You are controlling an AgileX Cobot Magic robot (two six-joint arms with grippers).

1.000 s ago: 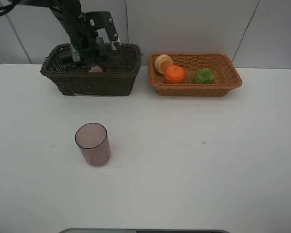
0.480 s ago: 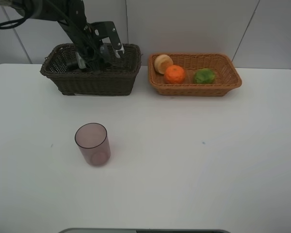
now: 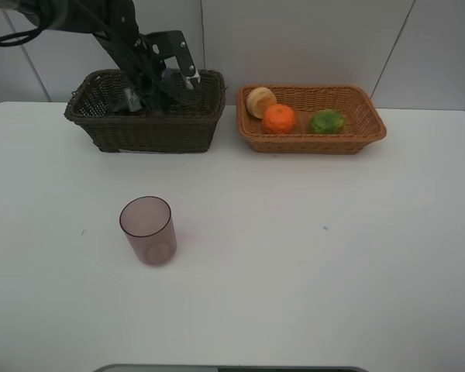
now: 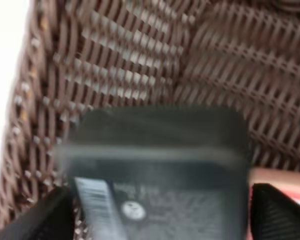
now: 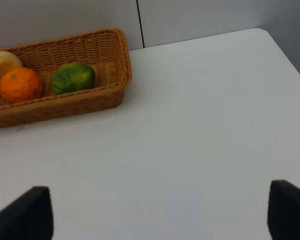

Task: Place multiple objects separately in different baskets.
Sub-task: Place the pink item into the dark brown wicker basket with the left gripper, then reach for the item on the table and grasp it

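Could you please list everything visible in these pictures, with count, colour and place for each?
Dark basket: one, dark brown wicker, back left of the table.
Light basket: one, orange-tan wicker, back right, beside the dark one.
Orange: one, orange, in the light basket.
Green fruit: one, green, in the light basket, right of the orange.
Pale fruit: one, yellowish, left end of the light basket.
Cup: one, translucent mauve, upright on the table in front of the dark basket.
Dark bottle: one, labelled, inside the dark basket.
Table: one, white.
Left gripper: black, inside the dark basket.
Right gripper: black, open, over bare table.
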